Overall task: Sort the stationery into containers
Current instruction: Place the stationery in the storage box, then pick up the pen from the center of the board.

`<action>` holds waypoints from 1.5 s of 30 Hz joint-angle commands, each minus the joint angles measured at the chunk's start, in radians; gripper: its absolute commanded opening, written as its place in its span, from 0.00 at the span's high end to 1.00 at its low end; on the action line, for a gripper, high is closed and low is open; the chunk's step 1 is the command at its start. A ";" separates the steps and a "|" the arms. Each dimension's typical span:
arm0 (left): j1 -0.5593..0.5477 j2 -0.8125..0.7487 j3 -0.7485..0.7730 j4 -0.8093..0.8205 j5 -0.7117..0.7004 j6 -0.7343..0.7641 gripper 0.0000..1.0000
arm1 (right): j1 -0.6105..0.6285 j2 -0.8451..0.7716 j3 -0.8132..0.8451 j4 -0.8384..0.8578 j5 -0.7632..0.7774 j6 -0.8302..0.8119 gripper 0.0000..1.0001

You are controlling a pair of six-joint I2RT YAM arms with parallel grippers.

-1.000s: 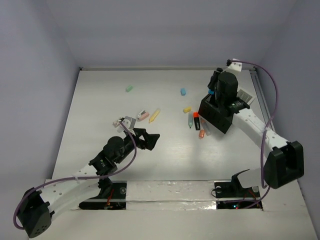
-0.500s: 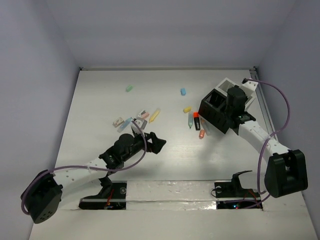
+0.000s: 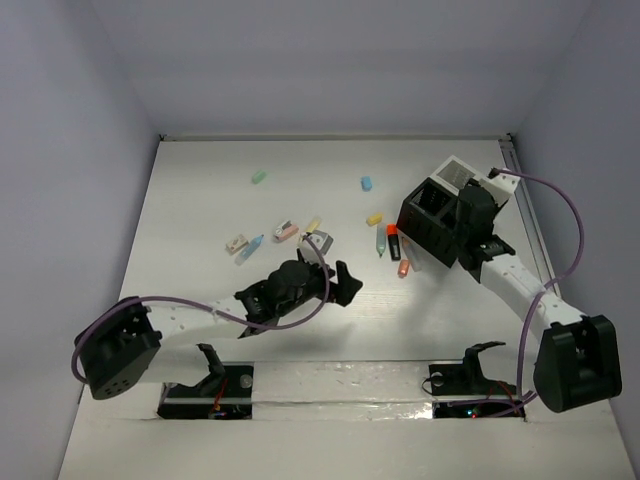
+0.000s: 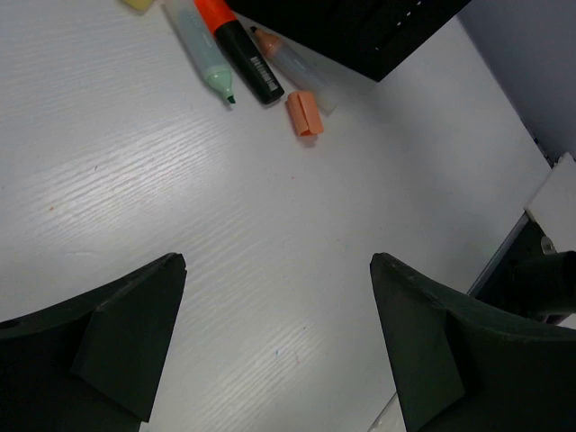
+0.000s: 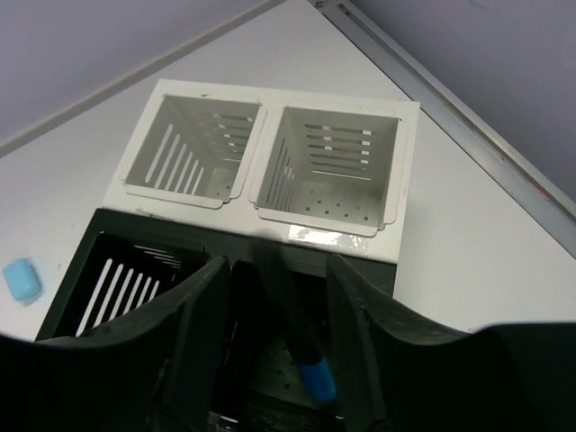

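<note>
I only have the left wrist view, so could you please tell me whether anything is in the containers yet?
Observer: Yes. The right wrist view shows a dark pen with a blue tip standing in a compartment of the black box, between the parted right fingers.
Operator: Thank you. And the white tray?
Observer: I see nothing in either cell of the white tray.
Operator: Is anything loose beyond my frame?
Observer: From above, a mint block and a blue block lie farther back, well apart from each other.

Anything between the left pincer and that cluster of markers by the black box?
Nothing. Only bare table separates the left pincer from the markers, as the left wrist view shows.
</note>
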 commanded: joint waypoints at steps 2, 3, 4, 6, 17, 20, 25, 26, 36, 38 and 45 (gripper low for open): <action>-0.030 0.102 0.127 0.047 -0.057 -0.020 0.20 | -0.007 -0.049 0.003 0.014 -0.048 0.032 0.45; -0.030 0.125 0.146 0.043 -0.062 -0.021 0.21 | -0.007 -0.056 0.004 0.010 -0.080 0.034 0.41; -0.030 0.146 0.185 0.040 -0.065 -0.020 0.22 | -0.007 -0.070 0.012 -0.004 -0.097 0.038 0.40; -0.030 0.221 0.230 0.024 -0.068 -0.014 0.24 | -0.007 -0.082 0.015 -0.013 -0.125 0.041 0.39; -0.066 0.565 0.594 -0.054 -0.122 0.043 0.42 | -0.007 -0.337 -0.019 -0.105 -0.380 0.065 0.76; -0.067 0.646 0.695 -0.115 -0.160 0.052 0.45 | -0.007 -0.391 -0.025 -0.124 -0.456 0.087 0.77; -0.067 0.792 0.886 -0.230 -0.221 0.075 0.56 | -0.007 -0.444 -0.042 -0.145 -0.587 0.112 0.75; -0.067 0.838 0.911 -0.250 -0.234 0.078 0.58 | -0.007 -0.452 -0.045 -0.147 -0.593 0.112 0.74; -0.067 0.952 1.034 -0.354 -0.396 0.060 0.72 | -0.007 -0.500 -0.077 -0.134 -0.673 0.135 0.71; -0.067 0.976 1.059 -0.364 -0.409 0.066 0.71 | -0.007 -0.495 -0.081 -0.119 -0.696 0.143 0.70; -0.067 1.051 1.138 -0.413 -0.413 0.080 0.64 | -0.007 -0.489 -0.095 -0.090 -0.745 0.152 0.70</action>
